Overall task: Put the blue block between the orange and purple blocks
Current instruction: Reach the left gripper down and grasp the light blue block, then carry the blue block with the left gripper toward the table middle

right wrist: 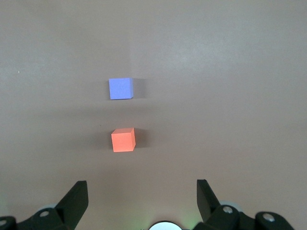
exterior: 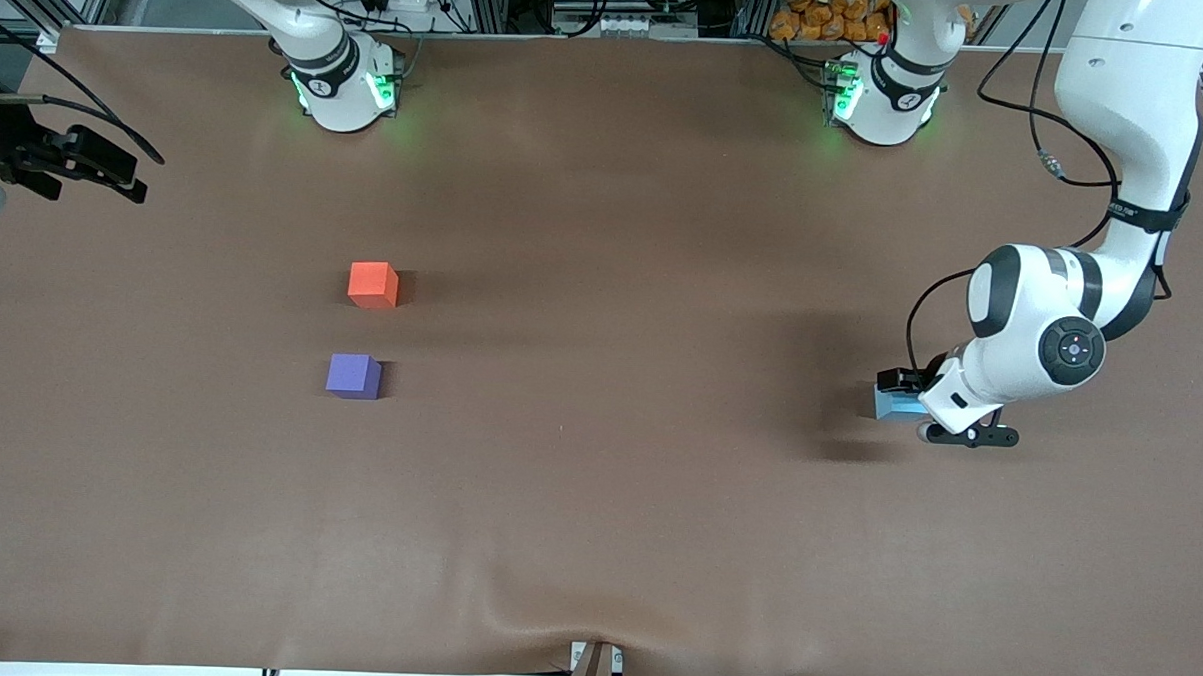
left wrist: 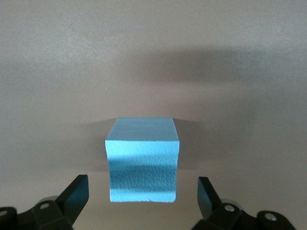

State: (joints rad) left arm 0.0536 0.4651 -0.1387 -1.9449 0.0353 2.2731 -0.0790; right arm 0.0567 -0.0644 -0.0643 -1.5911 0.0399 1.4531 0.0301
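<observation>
The blue block (exterior: 893,404) lies on the table toward the left arm's end. My left gripper (exterior: 908,397) is down at it. In the left wrist view the blue block (left wrist: 142,163) sits between the open fingers (left wrist: 76,191), with a gap on each side and nothing gripped. The orange block (exterior: 373,284) and the purple block (exterior: 353,376) lie toward the right arm's end, the purple one nearer the front camera, with a gap about one block wide between them. My right gripper (right wrist: 143,189) waits open and empty, high above the orange block (right wrist: 123,140) and the purple block (right wrist: 120,88).
The brown table cover (exterior: 596,498) spreads wide between the blue block and the other two. My right gripper with its cables (exterior: 62,159) juts in at the front view's edge toward the right arm's end. The arm bases (exterior: 345,84) stand along the table's back edge.
</observation>
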